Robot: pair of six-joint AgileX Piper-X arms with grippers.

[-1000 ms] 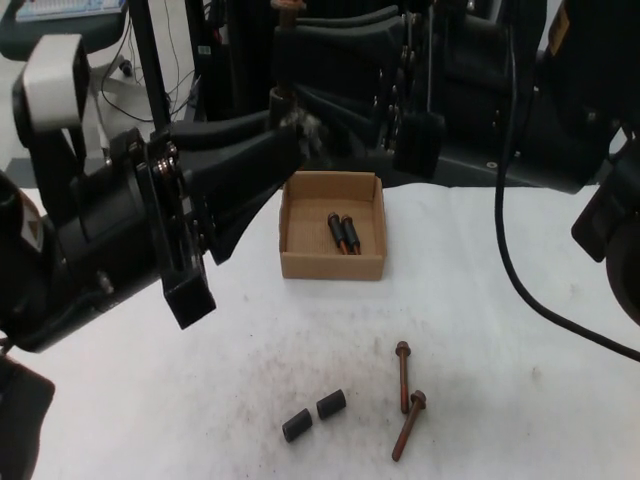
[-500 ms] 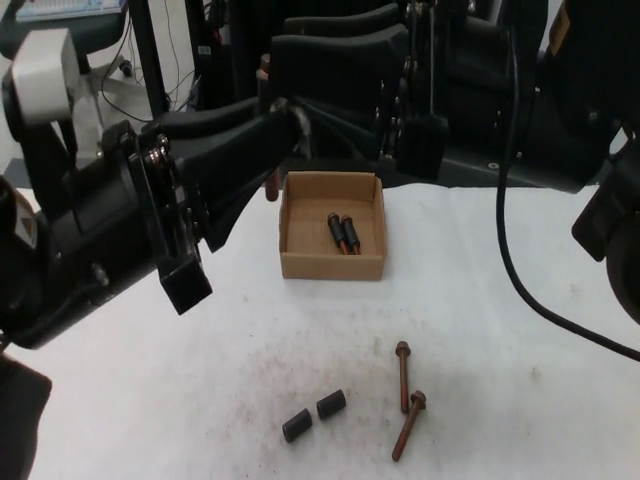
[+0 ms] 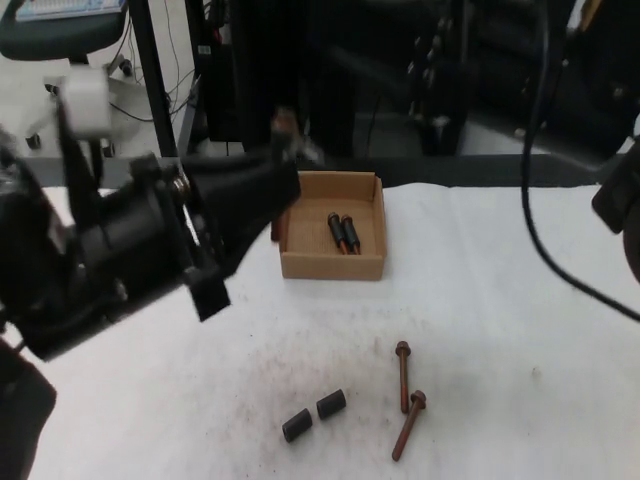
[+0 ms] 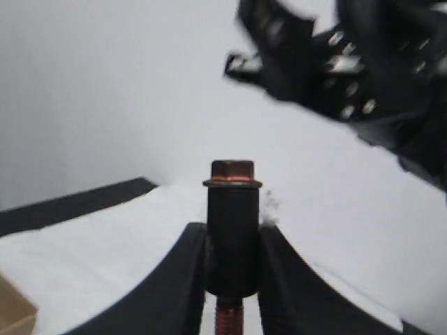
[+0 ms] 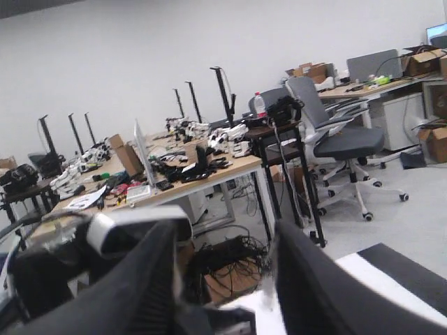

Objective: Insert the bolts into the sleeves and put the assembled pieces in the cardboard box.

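My left gripper (image 4: pixel 232 234) is shut on a black sleeve (image 4: pixel 232 244) with a copper bolt (image 4: pixel 232 172) through it, head upward. In the high view the left gripper (image 3: pixel 283 150) hangs just left of the cardboard box (image 3: pixel 332 266), above the bench. Two assembled pieces (image 3: pixel 343 232) lie inside the box. Two loose black sleeves (image 3: pixel 298 424) (image 3: pixel 331 404) lie near the front edge of the bench, with two loose bolts (image 3: pixel 402 375) (image 3: pixel 409 424) to their right. My right gripper (image 5: pixel 223 279) is open and empty, raised and facing the room.
The white bench cloth (image 3: pixel 500 300) is bare to the right of the box. A black cable (image 3: pixel 525 200) hangs over the right side, and a dark arm part (image 3: pixel 625 215) sits at the right edge. Black stands (image 3: pixel 250 70) rise behind the bench.
The large dark arm that loomed over the box has pulled up and away. The left arm has shifted and lowered slightly beside the box, still holding the assembled piece.
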